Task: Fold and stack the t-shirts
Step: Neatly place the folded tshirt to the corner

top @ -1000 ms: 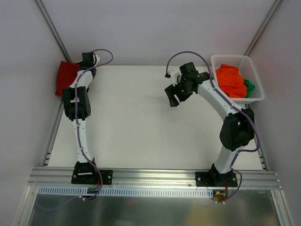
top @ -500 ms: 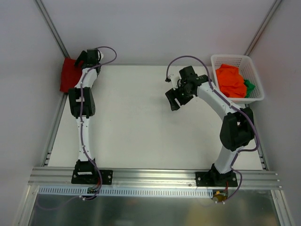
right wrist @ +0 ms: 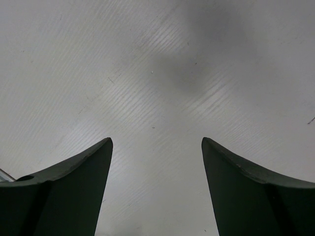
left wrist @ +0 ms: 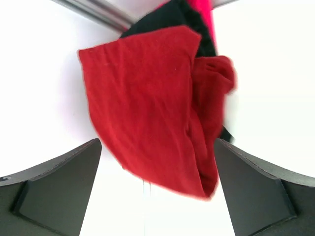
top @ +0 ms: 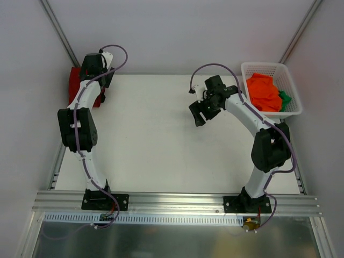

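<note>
The dark red shirt (left wrist: 147,118) is seen loosely folded on a black shirt (left wrist: 165,19) at the table's (top: 150,145) far-left corner, seemingly overhanging the edge. The left jaws hang spread wide above it, holding nothing; the right jaws are parted over bare table. Its loose flap should be squared gently, the metal rail (left wrist: 98,14) avoided; open room lies mid-table.

A pile of t-shirts (top: 73,89) lies at the far-left corner of the tabletop (top: 156,142), with the left pincer (left wrist: 157,143) above it. The basket (top: 263,65) stands at the far-right corner, with 2 crumpled t-shirts (top: 263,92) inside. The right pincer (right wrist: 156,140) hangs over the tabletop, left of the basket.
</note>
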